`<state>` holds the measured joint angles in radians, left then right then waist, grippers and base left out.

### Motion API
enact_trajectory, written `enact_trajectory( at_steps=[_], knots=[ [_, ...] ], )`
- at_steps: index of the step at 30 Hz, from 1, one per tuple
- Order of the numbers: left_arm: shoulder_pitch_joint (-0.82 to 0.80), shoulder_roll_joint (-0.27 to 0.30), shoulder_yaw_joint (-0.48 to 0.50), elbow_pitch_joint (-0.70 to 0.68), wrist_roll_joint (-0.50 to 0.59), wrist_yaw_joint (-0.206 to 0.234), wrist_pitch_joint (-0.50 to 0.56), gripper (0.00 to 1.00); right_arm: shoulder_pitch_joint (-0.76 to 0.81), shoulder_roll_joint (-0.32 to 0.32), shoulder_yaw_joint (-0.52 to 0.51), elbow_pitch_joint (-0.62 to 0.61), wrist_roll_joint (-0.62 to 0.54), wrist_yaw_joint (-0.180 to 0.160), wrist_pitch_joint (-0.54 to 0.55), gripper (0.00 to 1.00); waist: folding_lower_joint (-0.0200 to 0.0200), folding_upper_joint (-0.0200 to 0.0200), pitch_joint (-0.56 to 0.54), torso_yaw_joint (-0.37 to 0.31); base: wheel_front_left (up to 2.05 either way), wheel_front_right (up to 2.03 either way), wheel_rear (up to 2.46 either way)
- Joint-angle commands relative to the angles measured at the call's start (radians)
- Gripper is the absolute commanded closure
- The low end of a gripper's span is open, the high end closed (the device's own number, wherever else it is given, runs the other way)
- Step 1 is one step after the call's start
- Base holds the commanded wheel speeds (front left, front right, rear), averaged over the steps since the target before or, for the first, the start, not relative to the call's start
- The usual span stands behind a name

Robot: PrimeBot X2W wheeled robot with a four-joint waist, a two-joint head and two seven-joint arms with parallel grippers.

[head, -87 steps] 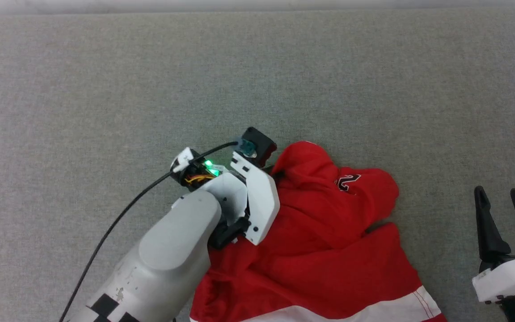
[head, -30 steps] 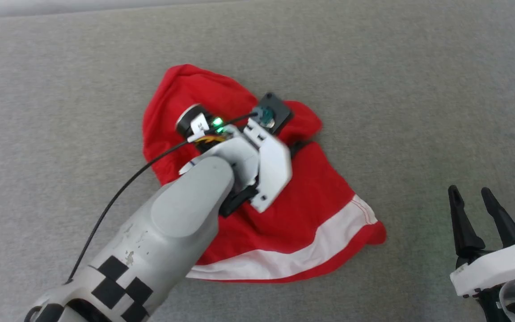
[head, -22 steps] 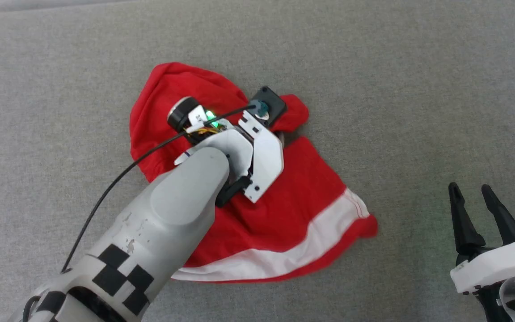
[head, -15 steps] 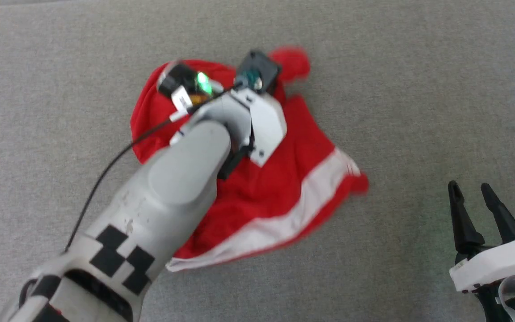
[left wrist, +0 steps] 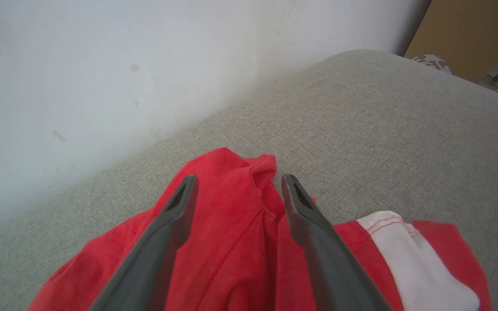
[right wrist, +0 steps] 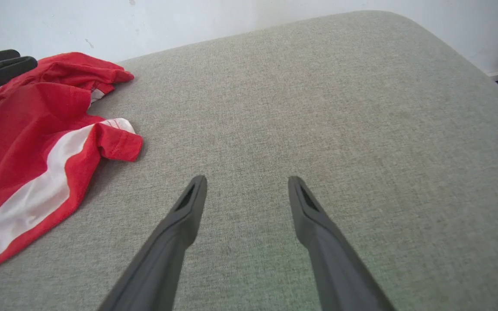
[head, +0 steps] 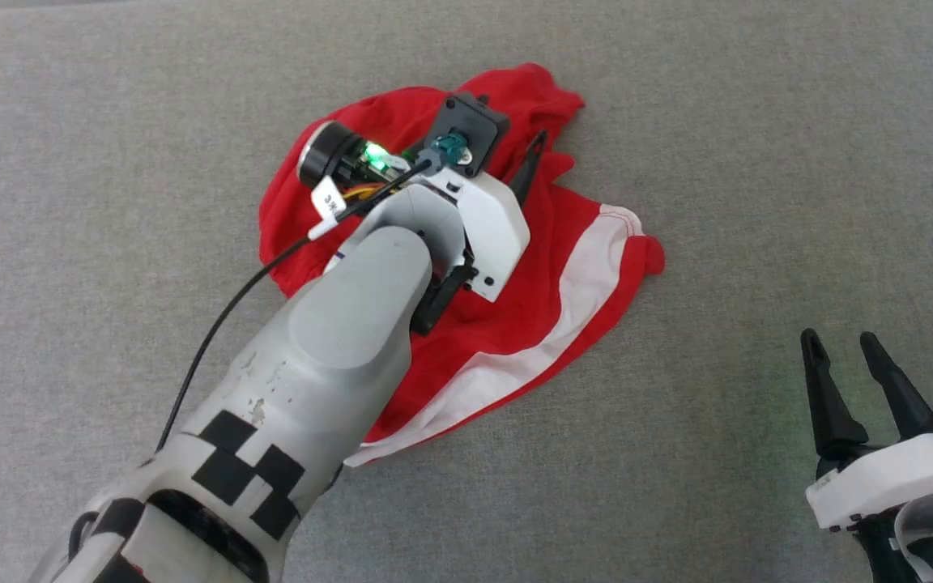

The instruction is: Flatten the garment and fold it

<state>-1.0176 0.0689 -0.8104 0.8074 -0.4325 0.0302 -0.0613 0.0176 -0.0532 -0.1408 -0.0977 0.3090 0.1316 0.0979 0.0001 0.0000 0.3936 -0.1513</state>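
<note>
The red shorts (head: 543,301) lie crumpled in a loose heap on the grey padded surface (head: 758,162), with a white stripe showing uppermost.

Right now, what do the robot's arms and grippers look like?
The left arm is pale grey and rounded, with black checker squares, a thin black cable and a green light at the wrist. The left gripper and right gripper have white bodies and two long, dark, pointed fingers.

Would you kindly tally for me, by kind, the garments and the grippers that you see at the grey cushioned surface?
Garments: 1, the red shorts with a white stripe, lying crumpled.
Grippers: 2, the left gripper over the shorts, the right gripper off to the side; both open.
Total: 3
</note>
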Motion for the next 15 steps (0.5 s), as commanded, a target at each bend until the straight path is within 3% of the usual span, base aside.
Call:
enact_trajectory(
  at_steps=[1, 8, 15],
  knots=[
    [0.012, -0.008, 0.006, 0.005, -0.017, -0.004, -0.016, 0.0, -0.013, 0.003, -0.002, -0.001, -0.002, -0.001, 0.004, 0.0, -0.0001, 0.0, -0.008, 0.01, 0.0, 0.0, 0.0],
    [0.026, -0.015, 0.023, -0.024, -0.06, 0.013, -0.093, 0.0, 0.01, 0.003, -0.014, -0.012, -0.015, -0.001, 0.018, 0.0, -0.0001, 0.0, -0.066, 0.057, 0.0, 0.0, 0.0],
    [0.19, 0.04, 0.116, -0.23, -0.107, 0.099, -0.188, 0.0, 0.061, 0.003, -0.027, -0.026, -0.031, -0.001, 0.024, 0.0, -0.0001, 0.0, -0.152, 0.104, 0.0, 0.0, 0.0]
  ],
)
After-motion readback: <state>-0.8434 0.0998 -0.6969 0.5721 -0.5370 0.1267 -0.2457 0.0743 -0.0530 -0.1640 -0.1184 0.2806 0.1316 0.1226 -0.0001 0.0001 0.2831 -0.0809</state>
